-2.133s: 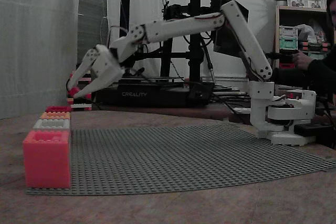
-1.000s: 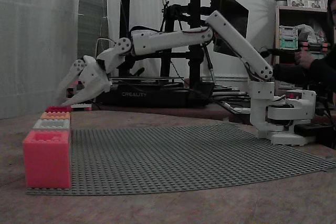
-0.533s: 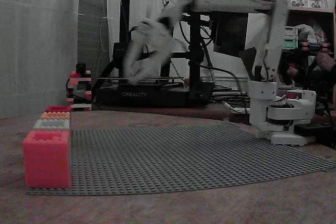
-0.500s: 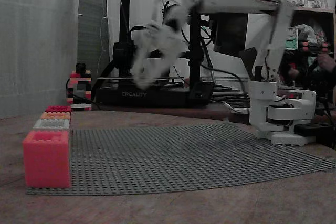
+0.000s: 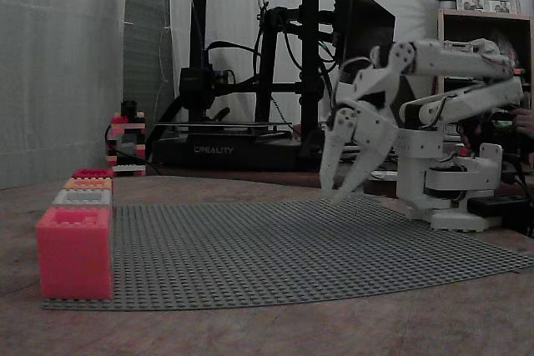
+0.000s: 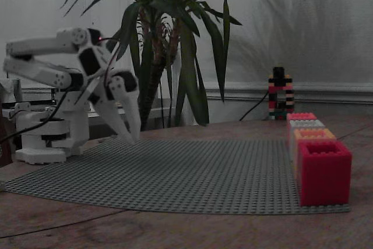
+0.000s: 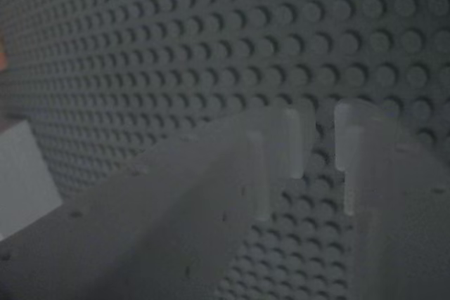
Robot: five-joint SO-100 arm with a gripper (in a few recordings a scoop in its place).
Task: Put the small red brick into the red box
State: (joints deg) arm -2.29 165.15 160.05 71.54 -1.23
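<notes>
While folded close to the base, holds the tool (image 5: 332, 193) tip-down just above the grey studded baseplate (image 5: 292, 248), well apart from the row of boxes. Seen from the wrist view, fingertips (image 7: 292, 142) parted by a narrow gap only, with bare studs behind and nothing gripped.

Cannot tell where the small red brick lies; possibly down inside one of the boxes, hidden by the walls, but that is only a guess. Red box (image 6: 323, 170) standing at the end of the row, deep-walled with its studded rim up, next to the orange box (image 6: 312, 134); in a fixed view from the other side, farthest of the row (image 5: 92, 172), beyond the pink-coral box (image 5: 73, 252).

Judged as hard plastic: very light, stiff, smooth-sided, not fragile, apt to flick away under an off-centre squeeze. Best taken across two flat opposite faces, fingertips square, low on the body, with a gentle closing.
</notes>
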